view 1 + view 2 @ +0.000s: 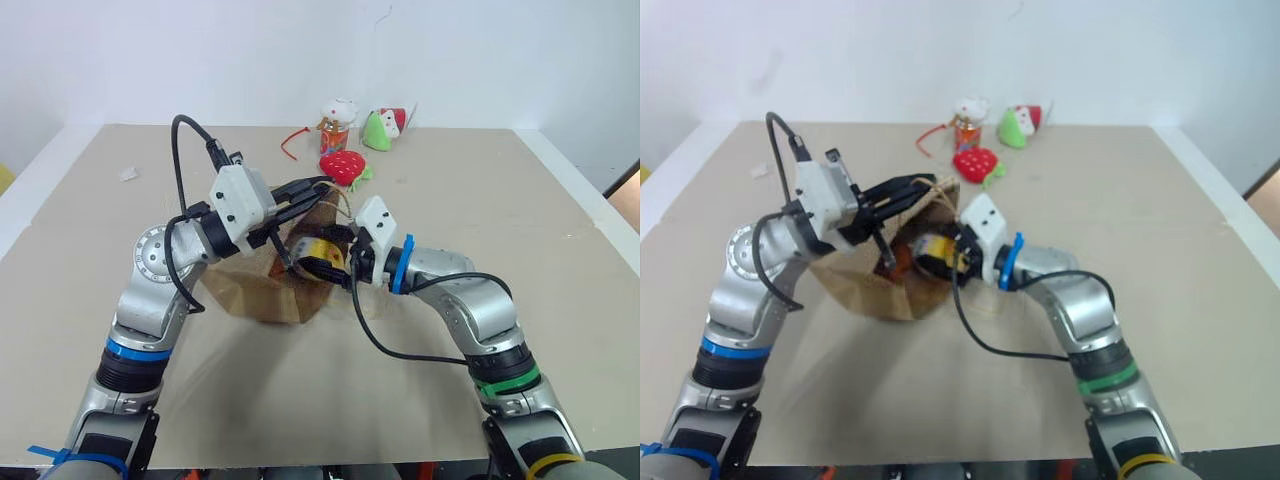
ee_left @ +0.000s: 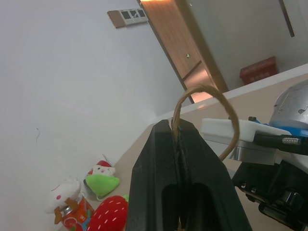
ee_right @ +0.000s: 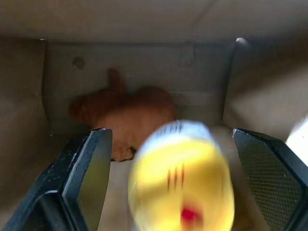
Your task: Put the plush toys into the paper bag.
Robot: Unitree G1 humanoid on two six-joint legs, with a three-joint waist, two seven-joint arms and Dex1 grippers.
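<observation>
Holding the paper bag open by one tan cord handle, the left gripper is clamped tight on the loop and lifts it clear of the surface, which keeps the mouth tipped toward the other arm. The right gripper sits at that mouth with its two black fingers spread wide and nothing between them touching either pad; the rounded yellow-and-white plush toy appears in the gap, blurred, apparently dropping free into the bag. Deeper inside, against the back wall of the bag, lies the brown monkey-like toy, already stowed. From the head views the yellow toy shows right at the bag's opening, just in front of the right wrist. Near the far edge of the surface stand other soft toys that the arms are not reaching for: a red strawberry, a green one with a red-and-white cap and a small white figure on an orange cup. By the look of it, both named toys are in or entering the bag, so the job seems close to finished
</observation>
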